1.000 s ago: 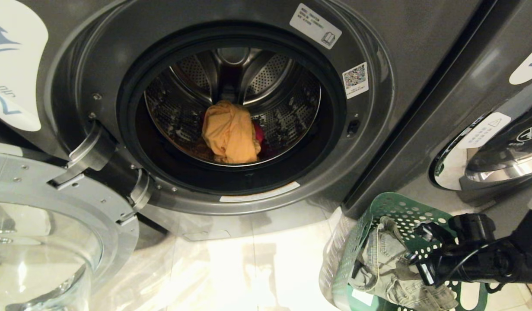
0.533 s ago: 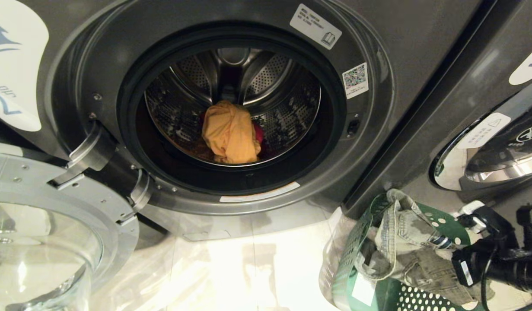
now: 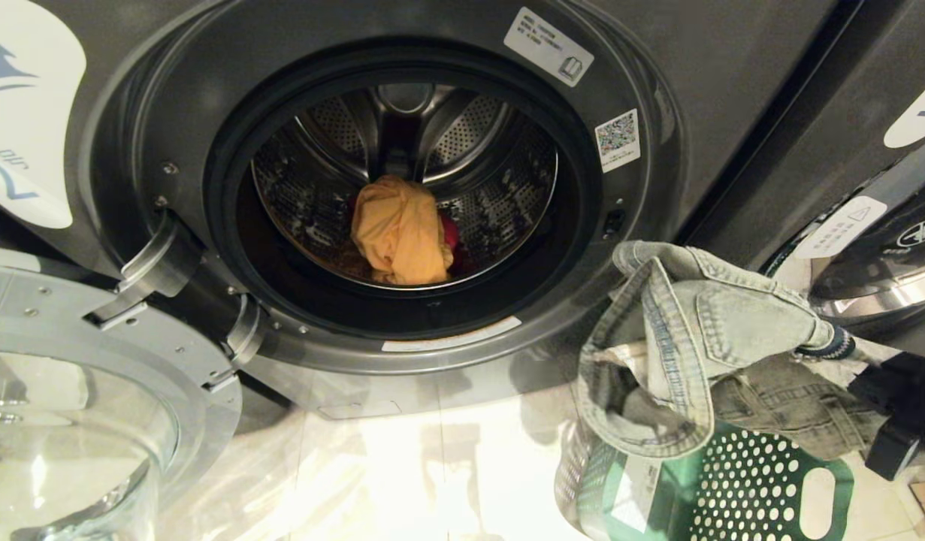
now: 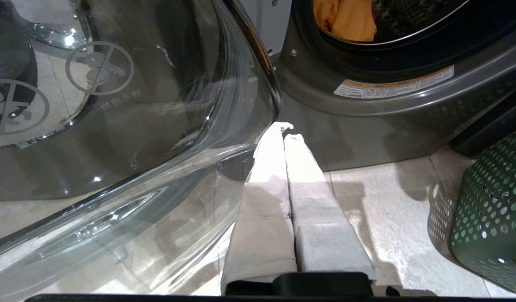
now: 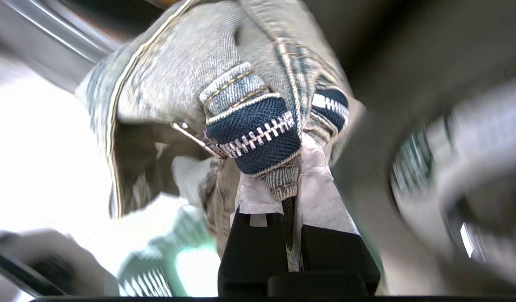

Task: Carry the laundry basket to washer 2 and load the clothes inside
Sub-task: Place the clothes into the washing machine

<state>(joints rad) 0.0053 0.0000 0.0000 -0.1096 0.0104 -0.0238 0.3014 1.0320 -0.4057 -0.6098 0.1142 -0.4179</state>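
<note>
Here the right gripper [image 5: 288,197] is clamped on a pale washed-denim garment [image 3: 695,323], hanging above the green perforated plastic laundry basket [image 3: 740,481] on the tiled floor. Left of it, the dark grey front-load washer [image 3: 169,98] gapes open, yellow-orange garment [image 3: 398,229] deep inside. The left gripper [image 4: 288,132] rests closed beside the glass door [image 4: 115,126].

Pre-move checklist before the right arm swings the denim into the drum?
1. Right gripper shut on the denim garment at its zipper: ok.
2. Washer 2 door open, opening unblocked: ok.
3. Garment clear of the laundry basket: cannot tell, one end trails over the rim.
4. Drum has room beside the yellow-orange garment: ok.
5. Left gripper shut, low beside the door glass: ok.
</note>
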